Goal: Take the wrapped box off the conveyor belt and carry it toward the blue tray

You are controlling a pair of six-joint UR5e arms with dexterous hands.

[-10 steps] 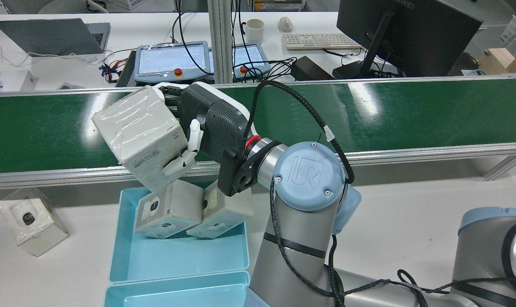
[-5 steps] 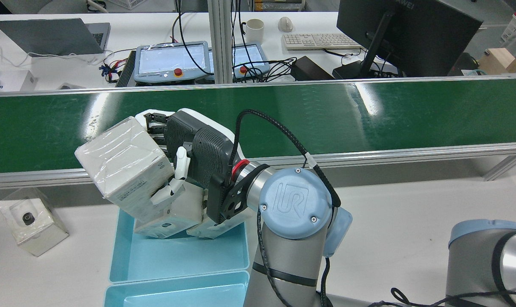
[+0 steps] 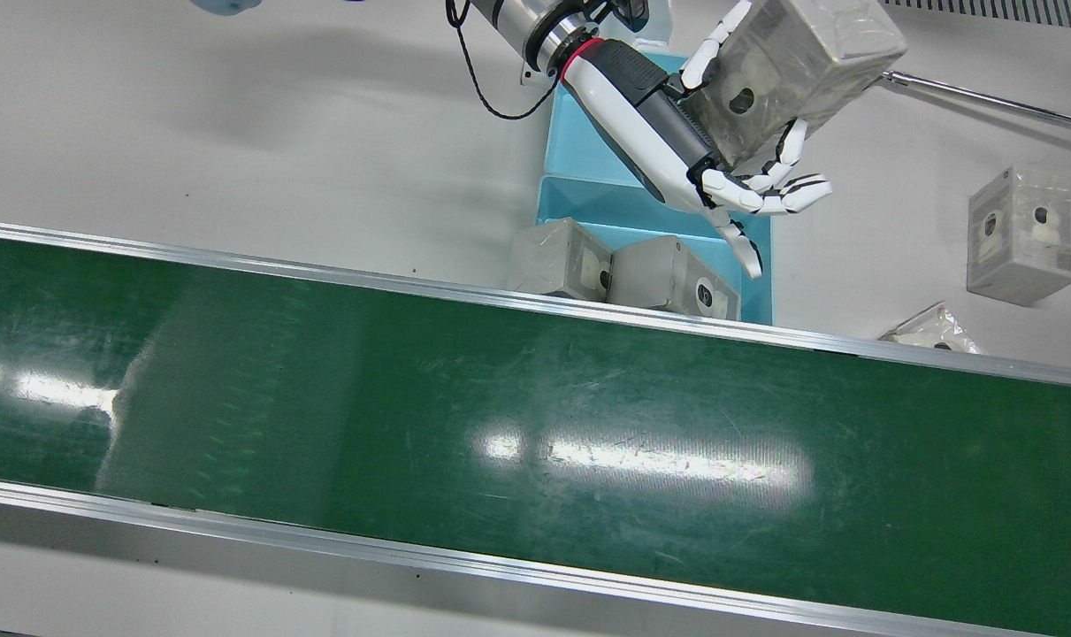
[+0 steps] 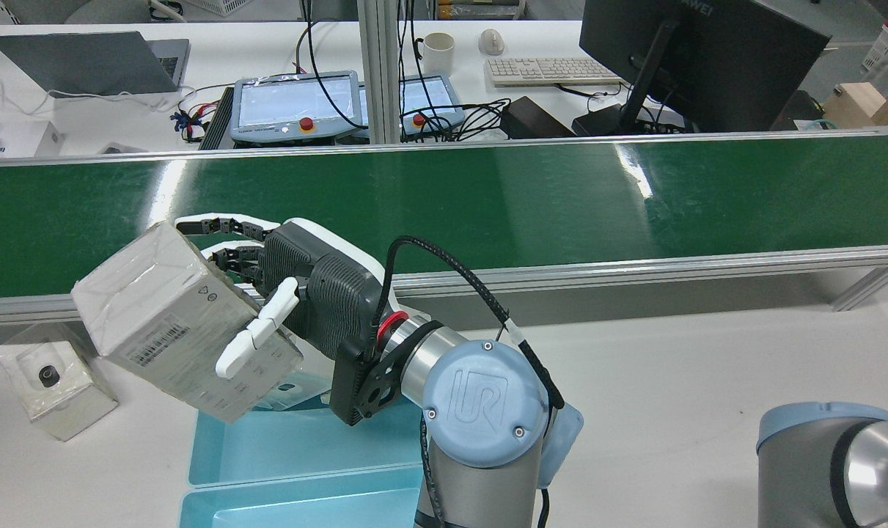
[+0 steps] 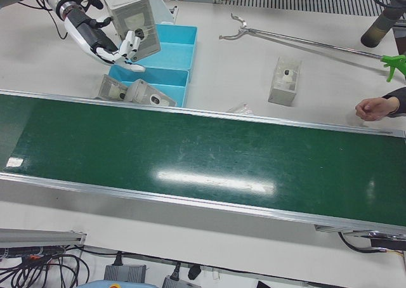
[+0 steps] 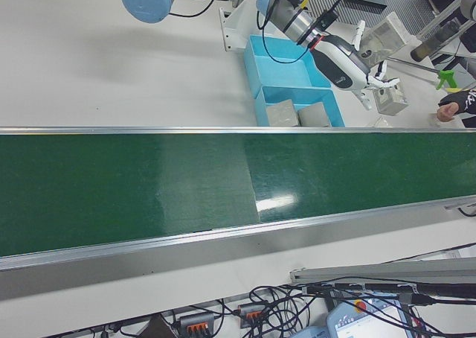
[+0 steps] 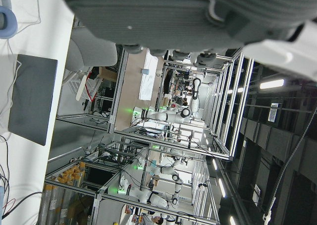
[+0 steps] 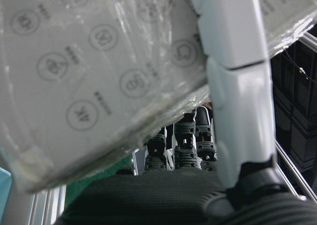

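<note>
The right hand (image 4: pixel 304 293) is clamping the wrapped box (image 4: pixel 172 323), with the thumb pressing across the labelled face and the other fingers (image 4: pixel 224 224) curling over the far face. The forearm is reaching out low from the robot's side, the palm turned toward the robot's left. The box is tilting, one corner down, and is hanging in the air clear of the green conveyor belt (image 4: pixel 561 198). It is sitting close by the left edge of the blue tray (image 4: pixel 304 440); whether it is over the tray or over the table just beside it cannot be told.

The left hand (image 7: pixel 188 12) is showing only as a dark ribbed housing in its own view, so its fingers cannot be judged.

Two more wrapped boxes (image 3: pixel 557 261) (image 3: pixel 672 274) are lying side by side in the tray's compartment nearest the belt. A further box (image 3: pixel 1021 234) is standing on the table well off to the robot's left, with a crumpled plastic wrap (image 3: pixel 929 332) near the belt rail. A person's hand (image 5: pixel 374 107) is resting on the table, and a long reacher tool (image 5: pixel 304 40) is lying behind it.
</note>
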